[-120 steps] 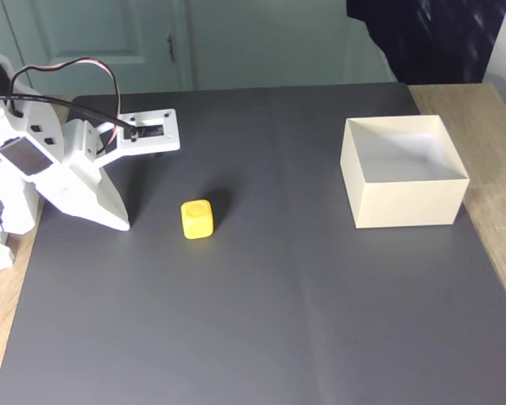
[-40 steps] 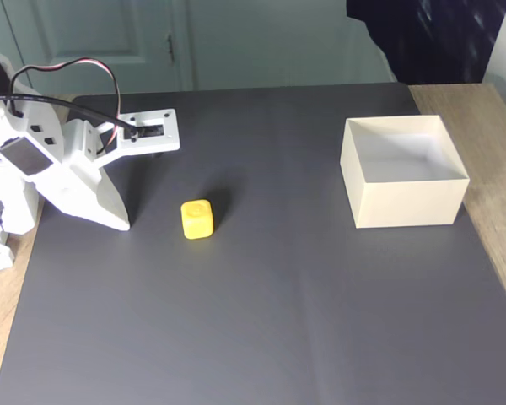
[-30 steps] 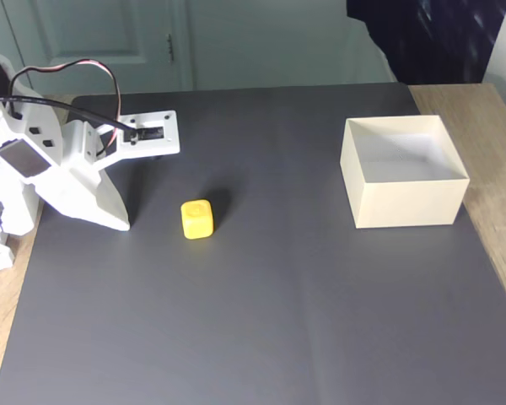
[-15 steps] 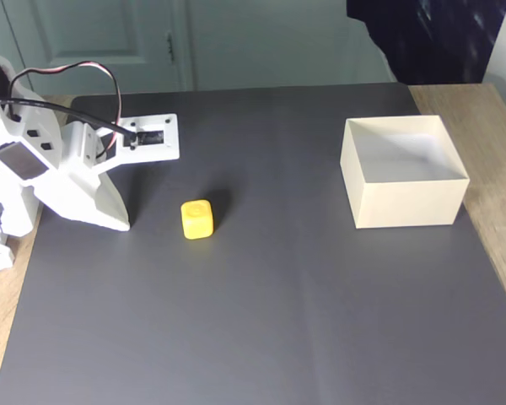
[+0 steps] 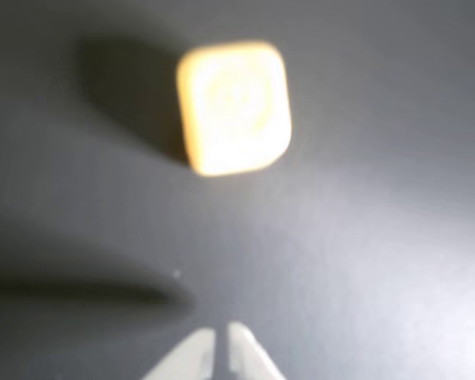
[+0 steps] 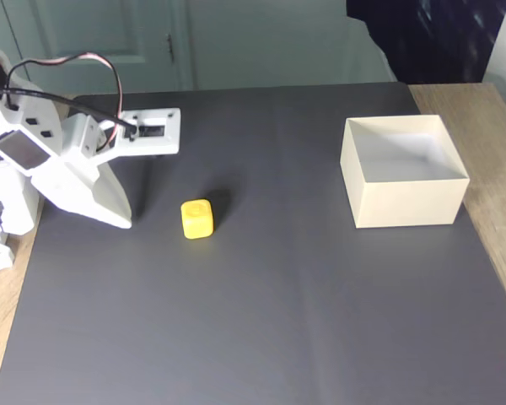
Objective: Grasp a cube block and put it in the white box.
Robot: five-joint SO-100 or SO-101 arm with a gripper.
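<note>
One small yellow cube [image 6: 197,218] sits on the dark mat [image 6: 261,321], and I have not grabbed it yet. It rests near the left side in the fixed view, well apart from the white box [image 6: 403,205] on the right. My gripper [image 5: 221,346] is just to the left of the cube there, close to the mat. In the wrist view its two tips almost touch, with only a thin gap between them, and they hold nothing.

I think things could go wrong like this: if I push ahead with the tips this close together, they will bump the cube and shove it away. I need to open them wide first. If I come down off to one side, one tip could land on top of the cube.

The cube is the same on every side, so it has no long way. In the wrist view it sits a little turned, flat on the mat.
</note>
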